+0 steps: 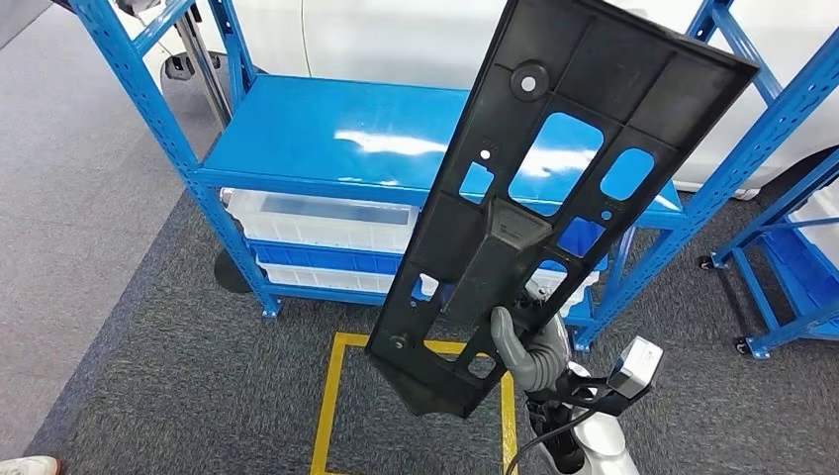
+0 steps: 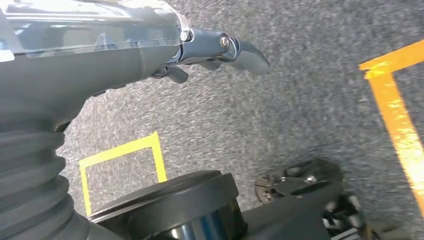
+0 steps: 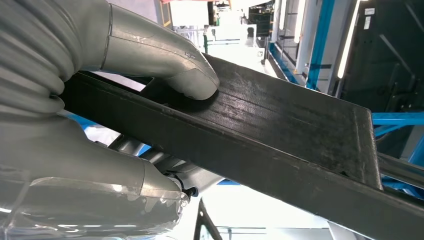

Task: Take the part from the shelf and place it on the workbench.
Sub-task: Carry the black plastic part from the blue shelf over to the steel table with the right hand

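Observation:
A long black plastic part (image 1: 554, 168) with several cut-outs stands tilted in front of me, hiding much of the blue workbench top (image 1: 326, 129). My right hand (image 1: 529, 346) grips the part near its lower end, thumb across its face. In the right wrist view the grey thumb (image 3: 165, 55) presses on the part's flat edge (image 3: 280, 130), with the rest of the hand beneath it. My left hand (image 2: 210, 50) hangs over the grey carpet, fingers loosely extended and holding nothing.
The blue rack holds white bins (image 1: 317, 218) under its top. A yellow tape square (image 1: 331, 396) marks the carpet in front of it. Another blue wheeled rack (image 1: 792, 247) stands at the right. A person's shoe (image 1: 25, 465) shows at the lower left.

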